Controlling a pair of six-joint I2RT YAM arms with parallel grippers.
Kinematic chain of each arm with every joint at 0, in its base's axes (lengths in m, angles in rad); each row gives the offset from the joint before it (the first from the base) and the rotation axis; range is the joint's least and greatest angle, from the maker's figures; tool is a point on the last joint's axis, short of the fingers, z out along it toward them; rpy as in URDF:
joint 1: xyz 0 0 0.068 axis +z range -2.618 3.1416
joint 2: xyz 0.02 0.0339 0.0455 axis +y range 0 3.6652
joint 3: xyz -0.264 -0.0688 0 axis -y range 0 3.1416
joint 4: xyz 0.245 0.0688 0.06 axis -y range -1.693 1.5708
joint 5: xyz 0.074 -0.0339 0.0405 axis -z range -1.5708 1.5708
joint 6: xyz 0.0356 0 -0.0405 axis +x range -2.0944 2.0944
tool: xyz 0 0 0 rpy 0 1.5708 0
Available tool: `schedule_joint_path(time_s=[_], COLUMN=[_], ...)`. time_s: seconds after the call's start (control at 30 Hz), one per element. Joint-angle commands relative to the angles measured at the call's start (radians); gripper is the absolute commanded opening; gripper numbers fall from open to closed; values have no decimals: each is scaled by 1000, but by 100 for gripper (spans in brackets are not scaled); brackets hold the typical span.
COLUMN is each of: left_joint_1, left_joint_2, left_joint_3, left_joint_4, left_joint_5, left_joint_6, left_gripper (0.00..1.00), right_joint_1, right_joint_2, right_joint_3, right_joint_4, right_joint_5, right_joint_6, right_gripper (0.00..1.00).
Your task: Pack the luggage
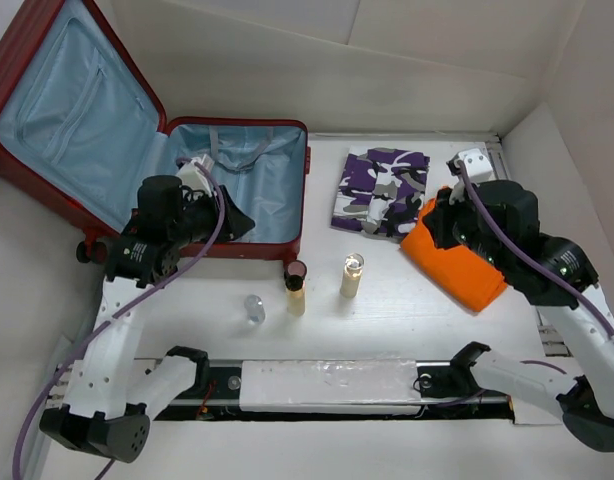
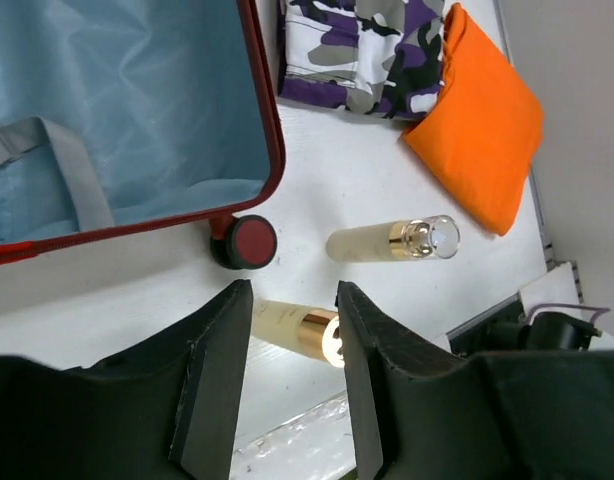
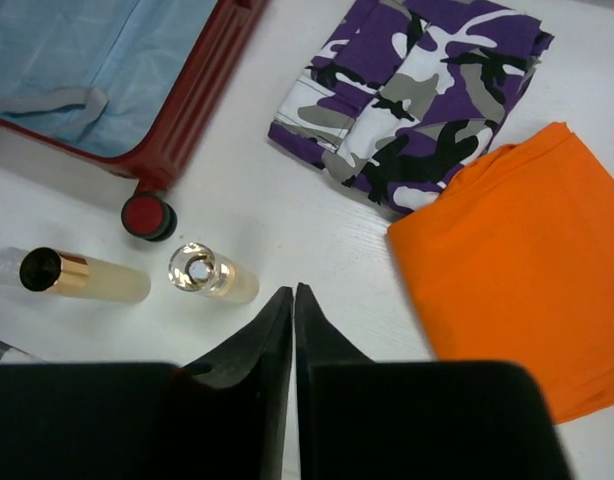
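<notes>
**Spotter:** At the far left of the table, your luggage point(image 1: 272, 195) lies open. Its lid leans up and away to the left, and the blue lining shows in both halves.

**Operator:** And my left gripper?

**Spotter:** Your left gripper point(image 2: 292, 295) hangs over the suitcase's near right corner. Its fingers point(image 2: 219, 350) stand apart and grip nothing. Past the gap you can see the dark-capped bottle point(image 1: 295, 288) down on the table, just by a suitcase wheel point(image 2: 249, 241).

**Operator:** The right one?

**Spotter:** Your right gripper point(image 3: 293, 292) is pressed together and empty, above the orange cloth point(image 1: 465, 268). The folded camouflage cloth point(image 1: 383, 190) lies just beside that, towards the suitcase.

**Operator:** Anything else near you?

**Spotter:** The clear-capped bottle point(image 1: 353, 275) stands close to the dark-capped one. A smaller clear bottle point(image 1: 254, 308) sits nearer your arms.
</notes>
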Motion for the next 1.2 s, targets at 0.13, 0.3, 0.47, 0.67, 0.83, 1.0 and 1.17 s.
schedule_joint_path(time_s=[0.13, 0.3, 0.47, 0.67, 0.83, 1.0, 1.17], left_joint_1=[-7, -7, -509, -743, -743, -858, -1037], left_joint_2=[148, 245, 421, 401, 204, 81, 103], left_joint_3=[269, 323, 489, 698, 335, 93, 28], left_joint_4=[84, 139, 55, -57, -166, -233, -300], left_joint_5=[-107, -139, -655, -985, -882, -801, -837], left_joint_6=[119, 107, 119, -51, -258, -471, -606], left_gripper=[36, 38, 43, 59, 62, 72, 79], right_joint_1=[-8, -19, -29, -29, -39, -39, -39], right_joint_2=[45, 55, 65, 9, -60, -70, -41], right_joint_3=[-23, -23, -14, -23, -71, -111, -132], right_joint_4=[40, 60, 60, 39, -24, -24, 25], right_joint_5=[-57, -48, -38, -2, 8, -54, -98], right_joint_6=[-3, -14, -14, -34, -34, -43, -54], right_gripper=[45, 66, 70, 72, 74, 76, 77])
